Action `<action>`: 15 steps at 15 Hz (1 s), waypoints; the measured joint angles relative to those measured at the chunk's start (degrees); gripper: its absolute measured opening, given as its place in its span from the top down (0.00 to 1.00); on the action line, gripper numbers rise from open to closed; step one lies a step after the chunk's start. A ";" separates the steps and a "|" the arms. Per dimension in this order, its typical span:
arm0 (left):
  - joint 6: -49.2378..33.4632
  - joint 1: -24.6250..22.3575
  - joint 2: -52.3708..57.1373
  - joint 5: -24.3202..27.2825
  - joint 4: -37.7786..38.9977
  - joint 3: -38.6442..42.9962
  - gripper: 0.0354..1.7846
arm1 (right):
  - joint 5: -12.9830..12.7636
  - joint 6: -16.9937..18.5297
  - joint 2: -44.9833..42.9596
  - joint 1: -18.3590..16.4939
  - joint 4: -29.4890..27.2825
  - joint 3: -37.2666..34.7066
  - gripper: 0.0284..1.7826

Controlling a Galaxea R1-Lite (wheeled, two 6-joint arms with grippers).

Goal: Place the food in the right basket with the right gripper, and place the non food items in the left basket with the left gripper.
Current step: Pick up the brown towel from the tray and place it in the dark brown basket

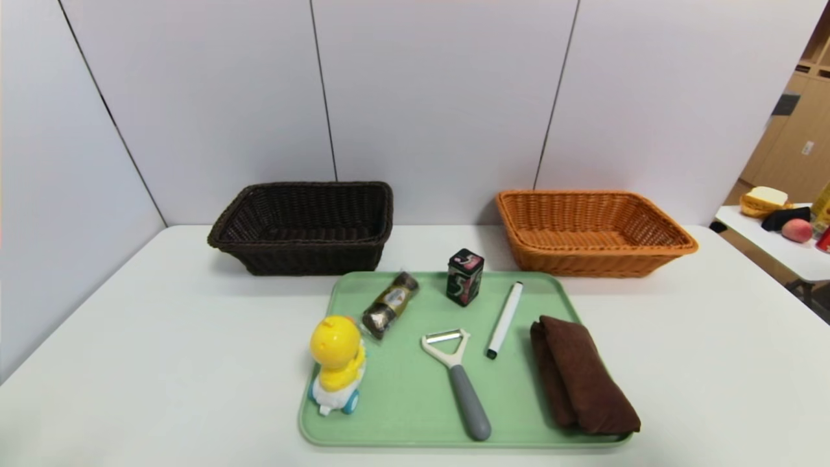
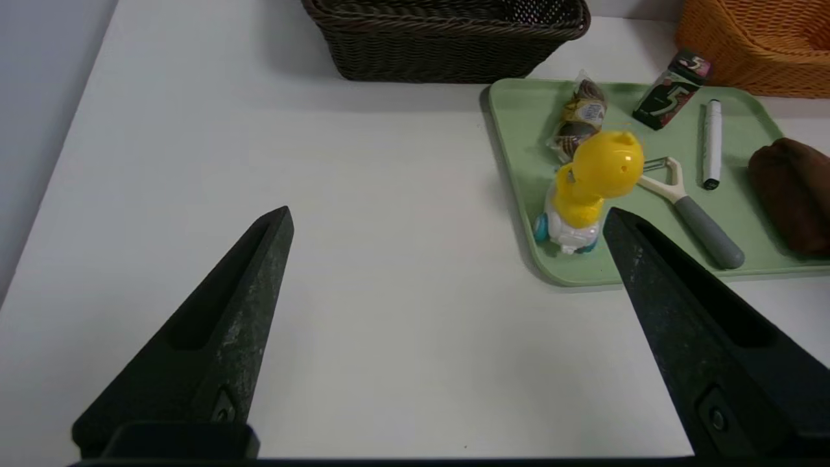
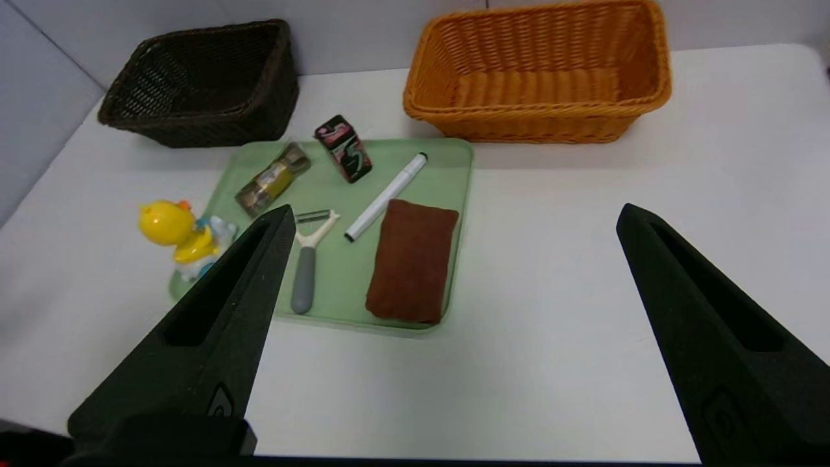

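Both the left tool [image 2: 447,217] and the right tool [image 3: 454,214] hover wide open and empty above the desk [image 1: 162,337], near the tray [image 1: 415,389].

An office-like test room, seen from my jaws.
Beyond my jaws stood a white table [image 1: 130,363], grey partition panels [image 1: 441,91] and wooden cabinets [image 1: 794,130].

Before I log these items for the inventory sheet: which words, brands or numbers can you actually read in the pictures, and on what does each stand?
"5": large numeral on the side of the small dark box standing on the green tray.
Label on the wrapped chocolate pack: too blurred to read.
Marker: no print readable.
Peeler, yellow duck toy, brown cloth, dark basket, orange basket: no text visible.
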State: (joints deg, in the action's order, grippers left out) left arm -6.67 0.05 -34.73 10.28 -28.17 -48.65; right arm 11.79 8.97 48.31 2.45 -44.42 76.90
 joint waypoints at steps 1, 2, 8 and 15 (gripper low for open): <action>-0.40 0.11 -3.55 1.33 0.00 -2.19 0.06 | 0.09 0.89 4.24 2.01 -2.29 3.95 0.04; -0.63 0.28 -7.17 2.28 0.01 -4.18 0.06 | 0.00 1.52 8.52 4.22 -4.08 7.22 0.04; -0.82 5.84 -19.92 2.91 6.16 -7.52 0.06 | -5.86 8.34 29.33 18.71 -8.30 12.61 0.04; -7.50 9.31 -24.14 3.44 -3.35 -12.89 0.06 | -9.18 21.53 52.71 29.75 -10.67 13.15 0.04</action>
State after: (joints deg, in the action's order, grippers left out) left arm -14.17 9.36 -58.87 13.71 -31.52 -61.54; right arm 2.61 30.50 101.02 32.20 -55.09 90.05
